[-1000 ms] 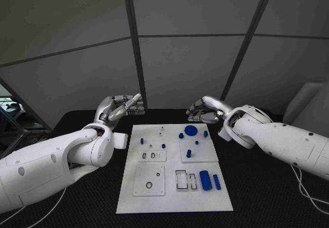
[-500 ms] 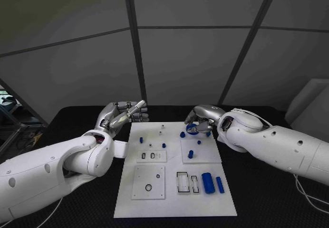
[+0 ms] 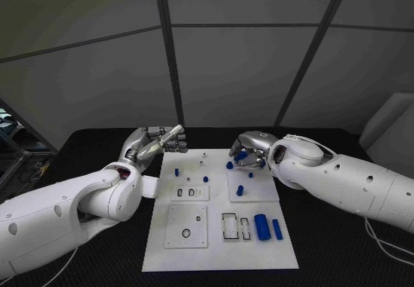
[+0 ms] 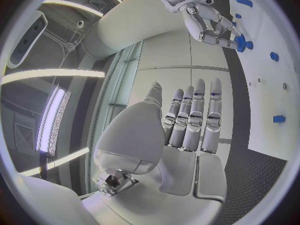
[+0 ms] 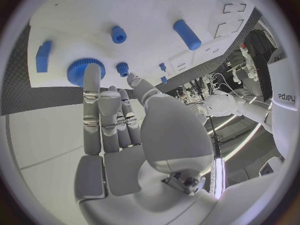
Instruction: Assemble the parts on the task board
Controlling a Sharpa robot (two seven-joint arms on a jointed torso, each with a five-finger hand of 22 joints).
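Black table [image 3: 345,251] margin around task board [image 3: 207,251]

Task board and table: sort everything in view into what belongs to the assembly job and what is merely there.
Belongs to the job:
- task board
- large blue gear, under the right hand's fingers
- small blue gear
- two blue cylinders near the board's front right
- blue pegs
- right hand
- left hand

Merely there:
- black table
- grey wall panels
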